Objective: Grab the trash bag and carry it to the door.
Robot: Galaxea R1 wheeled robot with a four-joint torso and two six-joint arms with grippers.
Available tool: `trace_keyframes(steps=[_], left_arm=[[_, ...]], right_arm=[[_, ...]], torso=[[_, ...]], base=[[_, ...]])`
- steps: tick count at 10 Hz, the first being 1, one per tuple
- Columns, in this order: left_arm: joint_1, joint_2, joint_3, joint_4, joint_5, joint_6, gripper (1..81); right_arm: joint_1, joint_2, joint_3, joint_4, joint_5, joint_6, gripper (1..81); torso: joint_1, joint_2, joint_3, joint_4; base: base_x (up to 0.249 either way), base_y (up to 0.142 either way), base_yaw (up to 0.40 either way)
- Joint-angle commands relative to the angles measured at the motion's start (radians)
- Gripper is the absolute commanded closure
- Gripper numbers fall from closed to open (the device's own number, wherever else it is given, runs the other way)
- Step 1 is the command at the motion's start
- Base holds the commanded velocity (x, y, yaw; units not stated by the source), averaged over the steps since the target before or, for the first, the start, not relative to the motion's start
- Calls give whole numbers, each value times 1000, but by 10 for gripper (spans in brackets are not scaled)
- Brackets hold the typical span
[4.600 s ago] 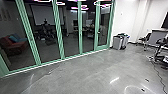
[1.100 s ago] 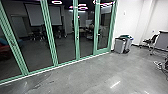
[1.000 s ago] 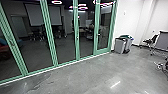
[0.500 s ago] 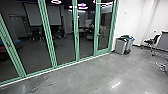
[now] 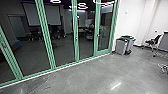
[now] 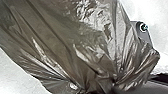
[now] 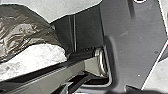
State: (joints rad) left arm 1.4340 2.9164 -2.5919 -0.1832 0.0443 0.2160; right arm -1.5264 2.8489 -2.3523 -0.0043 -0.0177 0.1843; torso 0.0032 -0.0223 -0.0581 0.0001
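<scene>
The trash bag (image 6: 62, 37), dark and glossy, looms large in the left wrist view. Its folds run together into a tight neck, where my left gripper (image 6: 108, 86) is shut on it; the plastic hides much of the grip. The dark bag (image 7: 25, 30) also appears in the right wrist view, beside the robot's own bar and plate, with a bright white patch along it. A green-framed glass door (image 5: 104, 30) with a handle stands at the right end of the glass wall in the head view.
Grey bins (image 5: 121, 46) stand against the white wall (image 5: 132, 20), just right of the door. A dark chair (image 5: 153, 41) and a desk (image 5: 163, 43) are at the far right. The glass wall's bottom rail (image 5: 63, 65) runs diagonally along the concrete floor (image 5: 82, 80).
The head camera's view has shifted: the glass wall's left panels slid right, and the bins look slightly larger and nearer. No separate movement of things is visible.
</scene>
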Motion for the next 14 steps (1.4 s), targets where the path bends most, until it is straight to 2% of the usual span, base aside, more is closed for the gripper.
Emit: trace_keyframes(steps=[1,14], left_arm=[[-56,-3,6,7,57,10,811],[-56,-2,6,8,59,10,811]], right_arm=[[44,-14,9,-5,-51,0,10],[47,-14,7,-5,-50,-2,10]], torso=[[0,0,0,0],[0,0,0,0]], base=[[164,-72,0],[164,-70,0]])
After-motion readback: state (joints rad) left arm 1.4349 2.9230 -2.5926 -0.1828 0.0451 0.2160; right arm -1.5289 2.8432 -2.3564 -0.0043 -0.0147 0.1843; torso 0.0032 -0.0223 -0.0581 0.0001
